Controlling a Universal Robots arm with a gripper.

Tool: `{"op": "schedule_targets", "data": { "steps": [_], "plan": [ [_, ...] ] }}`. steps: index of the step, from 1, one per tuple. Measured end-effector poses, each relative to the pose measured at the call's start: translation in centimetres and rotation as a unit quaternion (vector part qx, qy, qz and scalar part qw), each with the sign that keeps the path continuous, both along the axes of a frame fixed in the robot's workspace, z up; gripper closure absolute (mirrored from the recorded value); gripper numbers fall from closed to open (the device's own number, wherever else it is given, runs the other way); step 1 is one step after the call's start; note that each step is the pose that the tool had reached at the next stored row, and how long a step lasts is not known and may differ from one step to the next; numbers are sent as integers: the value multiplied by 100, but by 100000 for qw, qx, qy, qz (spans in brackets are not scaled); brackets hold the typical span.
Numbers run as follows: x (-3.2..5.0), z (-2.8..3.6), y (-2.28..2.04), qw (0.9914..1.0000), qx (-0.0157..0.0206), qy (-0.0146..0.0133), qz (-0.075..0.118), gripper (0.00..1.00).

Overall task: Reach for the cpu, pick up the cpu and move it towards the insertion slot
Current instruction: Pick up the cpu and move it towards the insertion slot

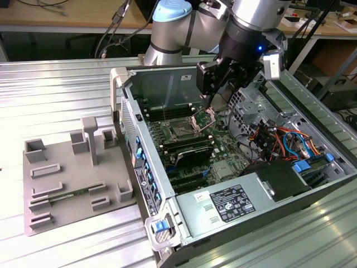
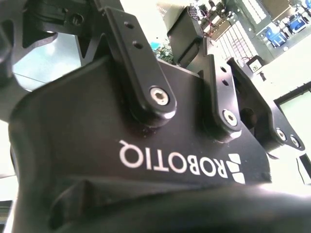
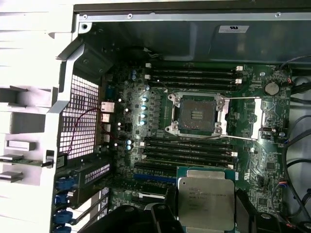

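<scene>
Cpu [image 3: 206, 203] is already picked up, clamped in my gripper [image 1: 211, 106] and hanging over the motherboard, so reach and grab are done. Insertion slot [image 3: 196, 113] sits open just ahead of my gripper, a short hop left.

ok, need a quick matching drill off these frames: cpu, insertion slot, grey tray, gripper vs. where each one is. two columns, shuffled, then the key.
1. cpu
2. insertion slot
3. grey tray
4. gripper

A. outside the case, at the exterior view's left
B. on the board between memory slot banks, frame open, empty
C. over the open case, above the socket
D. between the fingers, short of the socket

Pairs: 1-D, 2-B, 3-A, 4-C
</scene>
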State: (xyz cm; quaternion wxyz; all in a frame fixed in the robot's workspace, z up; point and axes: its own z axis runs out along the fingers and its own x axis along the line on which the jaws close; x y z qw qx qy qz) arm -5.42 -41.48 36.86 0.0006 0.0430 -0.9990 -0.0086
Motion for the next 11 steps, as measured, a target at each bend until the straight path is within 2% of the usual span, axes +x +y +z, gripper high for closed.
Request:
{"op": "schedule_targets", "data": {
  "steps": [7, 8, 9, 11],
  "plan": [
    [36, -9, 2, 100000, 19, 0, 6, 45],
    [41, -12, 3, 100000, 161, 4, 0, 45],
    [51, -19, 3, 99999, 529, 4, -2, 45],
    [59, -30, 4, 99995, 957, 2, -1, 45]
  ]
}}
